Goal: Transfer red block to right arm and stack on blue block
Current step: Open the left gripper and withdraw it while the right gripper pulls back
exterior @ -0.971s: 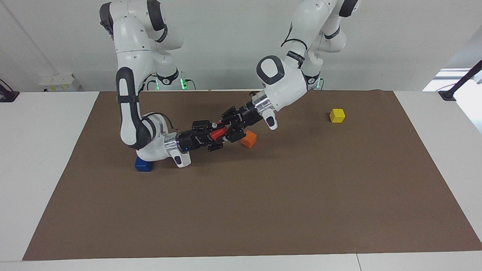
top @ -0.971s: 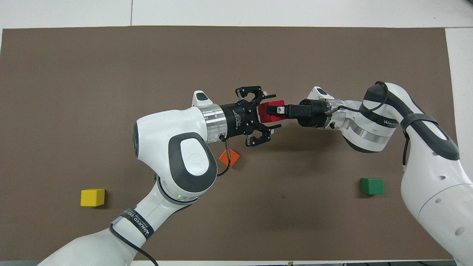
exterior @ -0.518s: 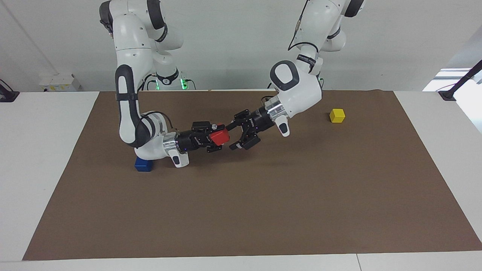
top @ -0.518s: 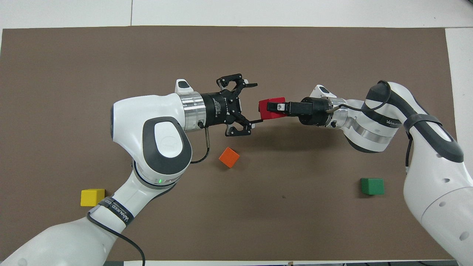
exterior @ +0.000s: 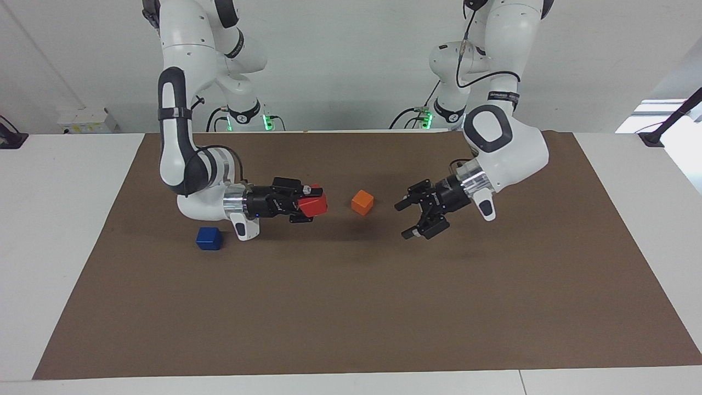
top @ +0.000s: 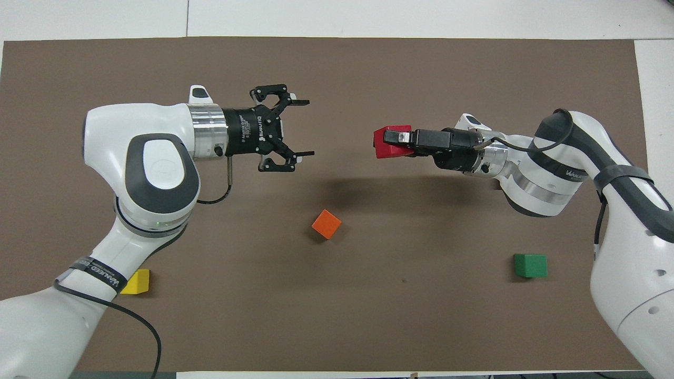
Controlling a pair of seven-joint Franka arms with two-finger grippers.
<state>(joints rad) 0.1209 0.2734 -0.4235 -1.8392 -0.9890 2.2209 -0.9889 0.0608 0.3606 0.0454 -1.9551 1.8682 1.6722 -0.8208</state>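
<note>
My right gripper (exterior: 310, 204) is shut on the red block (exterior: 313, 207) and holds it level in the air over the brown mat (exterior: 351, 307). It also shows in the overhead view (top: 387, 143), with the red block (top: 382, 148) at its tip. The blue block (exterior: 209, 238) sits on the mat under the right arm's wrist, toward the right arm's end; the overhead view hides it. My left gripper (exterior: 401, 221) is open and empty, raised over the mat toward the left arm's end, and shows overhead (top: 309, 128) too.
An orange cube (exterior: 362, 202) lies on the mat between the two grippers, seen overhead (top: 326, 223) nearer to the robots than they are. A green cube (top: 530, 265) lies by the right arm. A yellow cube (top: 138, 281) shows partly under the left arm.
The left gripper, open around the red block a second ago, has drawn away toward its own end of the table. The right gripper kept the block and pulled back slightly.
</note>
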